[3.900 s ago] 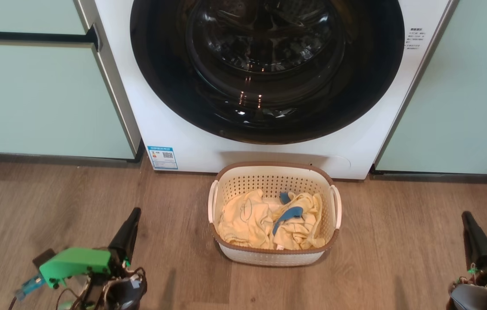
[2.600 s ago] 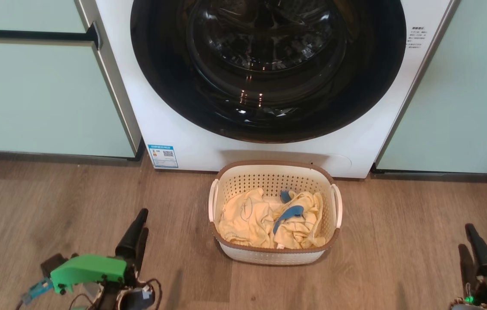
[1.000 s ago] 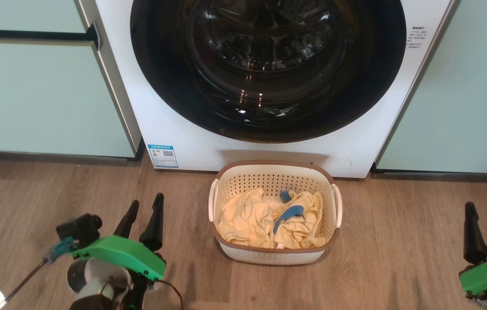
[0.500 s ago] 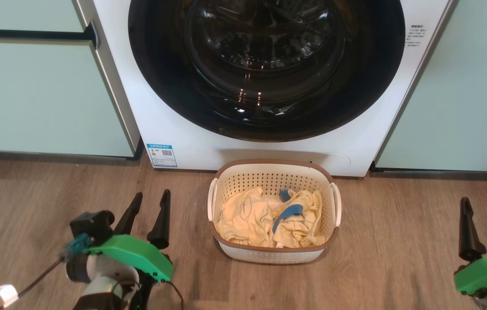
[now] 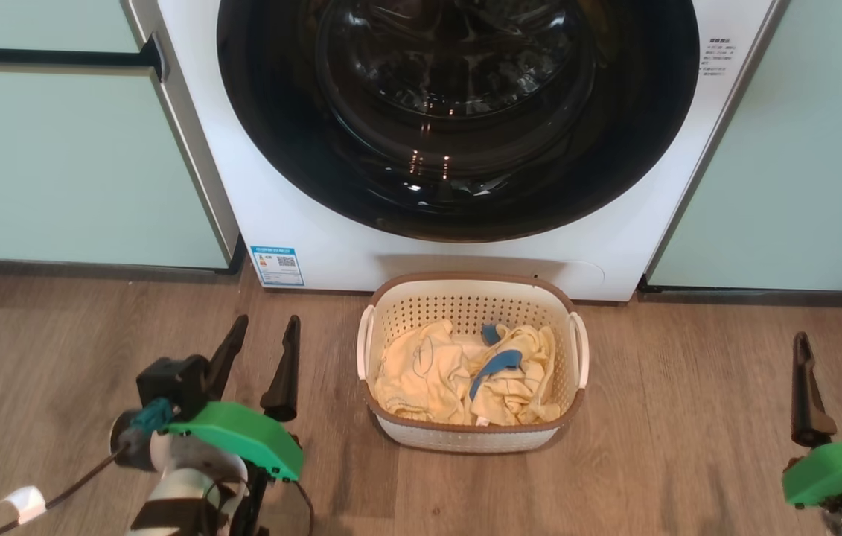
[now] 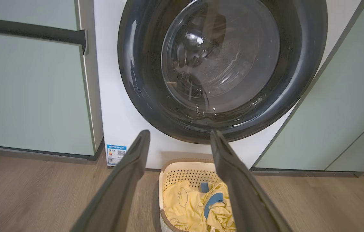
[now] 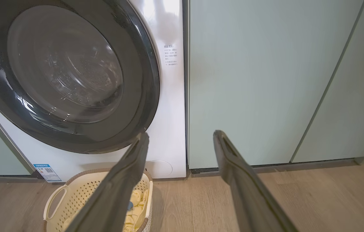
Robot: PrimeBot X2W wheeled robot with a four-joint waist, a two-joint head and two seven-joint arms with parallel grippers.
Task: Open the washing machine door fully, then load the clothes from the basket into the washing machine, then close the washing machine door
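Note:
The washing machine [image 5: 301,223] stands straight ahead, its round black-rimmed door [image 5: 458,119] lying flush against the white front. On the floor just before it sits the white basket [image 5: 573,350] with a brown rim, and pale yellow clothes [image 5: 428,372] with blue trim lie inside. My left gripper [image 5: 266,327] is open above the floor left of the basket, nothing between its fingers. My right gripper [image 5: 835,344] is open far to the basket's right. In the left wrist view the open fingers [image 6: 127,174] frame the door [image 6: 223,64] and the basket [image 6: 185,170]. The right wrist view shows the door [image 7: 66,71] and basket [image 7: 82,190] at left.
Pale green cabinets [image 5: 56,164] flank the machine on both sides [image 5: 808,164], the left one with a dark handle bar [image 5: 41,56]. A blue-edged sticker [image 5: 277,266] marks the machine's lower left corner. Wooden floor [image 5: 689,417] spreads around the basket.
Both grippers turned so their two fingers now show side by side and spread, and both rose a little. The head view tipped slightly. Door, basket and clothes have not moved.

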